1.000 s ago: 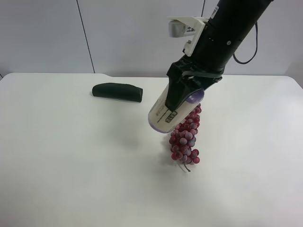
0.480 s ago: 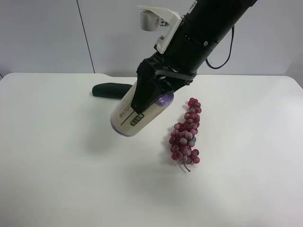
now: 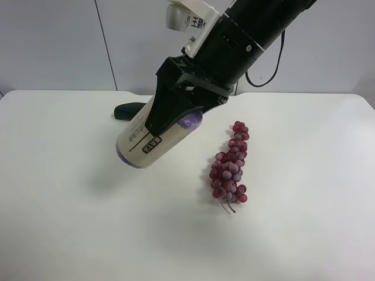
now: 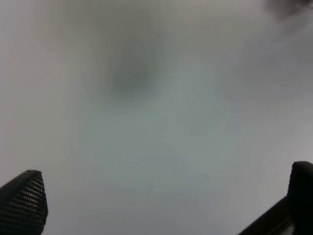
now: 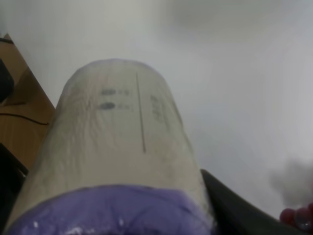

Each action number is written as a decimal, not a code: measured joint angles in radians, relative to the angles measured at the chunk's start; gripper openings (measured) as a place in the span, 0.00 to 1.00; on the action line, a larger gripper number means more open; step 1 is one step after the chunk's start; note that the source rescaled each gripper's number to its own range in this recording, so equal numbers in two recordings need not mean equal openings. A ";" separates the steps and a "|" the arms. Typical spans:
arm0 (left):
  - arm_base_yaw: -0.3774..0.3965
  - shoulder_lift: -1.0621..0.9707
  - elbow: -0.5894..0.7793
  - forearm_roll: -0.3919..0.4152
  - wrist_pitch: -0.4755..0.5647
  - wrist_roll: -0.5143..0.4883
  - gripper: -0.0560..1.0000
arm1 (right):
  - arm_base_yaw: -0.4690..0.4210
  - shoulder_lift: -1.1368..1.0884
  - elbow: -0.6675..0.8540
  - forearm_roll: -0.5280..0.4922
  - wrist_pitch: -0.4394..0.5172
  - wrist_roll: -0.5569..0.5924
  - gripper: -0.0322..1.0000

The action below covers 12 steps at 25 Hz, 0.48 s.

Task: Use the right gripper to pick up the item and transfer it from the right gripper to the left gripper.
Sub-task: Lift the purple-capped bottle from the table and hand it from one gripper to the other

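Above the middle of the white table (image 3: 58,205), the right gripper (image 3: 170,122) is clamping its black fingers (image 3: 164,108) around the item (image 3: 143,143), a cream-labelled roll with purple ends. The roll is hanging clear of the tabletop, tilting with its lower purple end pointing toward the near left. Seen from the right wrist, the item (image 5: 122,147) is filling most of the frame. The black arm, carrying a white bracket (image 3: 187,17), is reaching in from the far right. A grape bunch (image 3: 229,167) is lying on the table right of the roll, apart from it. A dark green oblong (image 3: 126,111) is lying farther back, partly hidden behind the roll. The left gripper (image 4: 161,196) is showing only in its own wrist view, fingers spread wide with nothing between them.
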 joint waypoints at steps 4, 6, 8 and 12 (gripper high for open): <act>-0.088 0.076 -0.041 0.003 -0.013 0.055 1.00 | 0.000 0.000 0.000 0.032 0.000 -0.002 0.03; -0.142 0.113 -0.054 0.018 -0.024 0.063 1.00 | 0.000 0.000 0.000 0.060 0.000 -0.010 0.03; -0.192 0.153 -0.066 0.033 -0.025 0.072 1.00 | 0.000 0.000 0.000 0.086 0.000 -0.018 0.03; -0.289 0.229 -0.079 0.053 -0.045 0.080 1.00 | 0.000 0.000 0.000 0.118 0.000 -0.023 0.03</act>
